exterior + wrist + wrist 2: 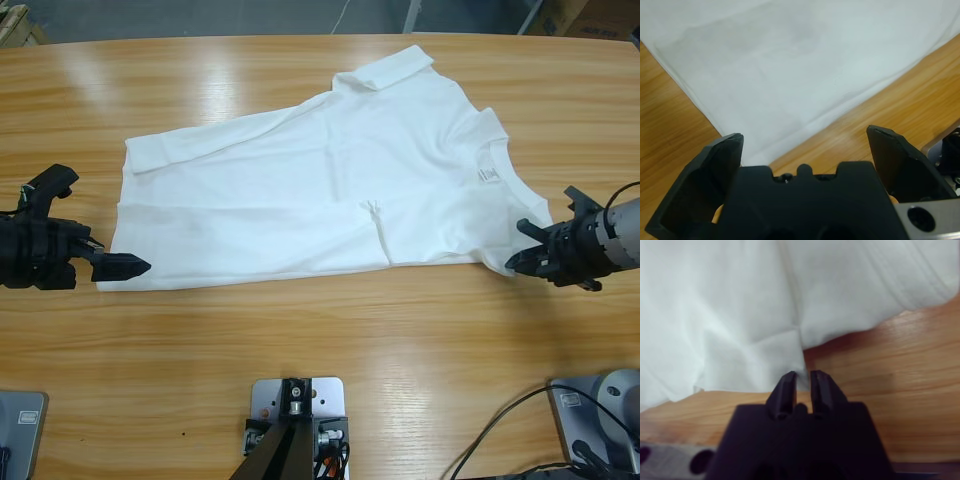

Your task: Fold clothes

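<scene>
High view: the T-shirt [330, 190] lies spread on the tabletop [330, 340], partly folded; the left end effector [118, 266] sits at its hem corner, the right end effector [527, 252] at its shoulder edge.

Left wrist view: jaws wide, the corner just ahead, ungrasped; closing now may catch nothing.

Right wrist view: jaws narrow, seemingly pinching an edge; thin fabric could slip.

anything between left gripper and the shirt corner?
Nothing. In the left wrist view the left gripper has open fingers straddling the T-shirt corner, only bare table beside it; the high view agrees.
</scene>
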Action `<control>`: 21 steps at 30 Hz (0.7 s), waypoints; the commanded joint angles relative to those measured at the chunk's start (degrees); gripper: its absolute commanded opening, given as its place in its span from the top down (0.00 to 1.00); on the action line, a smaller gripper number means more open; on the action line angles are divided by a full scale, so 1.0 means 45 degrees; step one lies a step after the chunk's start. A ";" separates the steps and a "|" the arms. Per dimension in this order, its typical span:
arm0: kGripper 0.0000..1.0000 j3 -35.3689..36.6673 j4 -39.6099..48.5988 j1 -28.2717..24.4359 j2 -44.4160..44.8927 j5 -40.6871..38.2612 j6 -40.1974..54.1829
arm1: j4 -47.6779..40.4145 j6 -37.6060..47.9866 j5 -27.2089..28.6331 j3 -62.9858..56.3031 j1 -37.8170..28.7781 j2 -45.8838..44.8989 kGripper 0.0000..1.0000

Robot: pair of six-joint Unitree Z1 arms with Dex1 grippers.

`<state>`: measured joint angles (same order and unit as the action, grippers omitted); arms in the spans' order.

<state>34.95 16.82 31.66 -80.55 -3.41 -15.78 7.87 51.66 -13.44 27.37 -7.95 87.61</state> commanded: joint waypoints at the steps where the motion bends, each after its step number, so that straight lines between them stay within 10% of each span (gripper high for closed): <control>1: 0.04 -0.0482 -0.0186 0.0098 -0.0165 0.0098 -0.0127 | -0.0444 -0.0246 -0.0302 -0.0473 0.0028 0.0444 1.00; 21: 0.04 -0.0599 -0.0280 0.0098 -0.0103 0.0094 -0.0205 | 0.2623 -0.2773 0.1870 0.1359 0.0028 0.0339 1.00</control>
<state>34.20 16.25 31.66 -80.55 -3.41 -16.10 17.36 42.70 -8.16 32.19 -7.95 87.09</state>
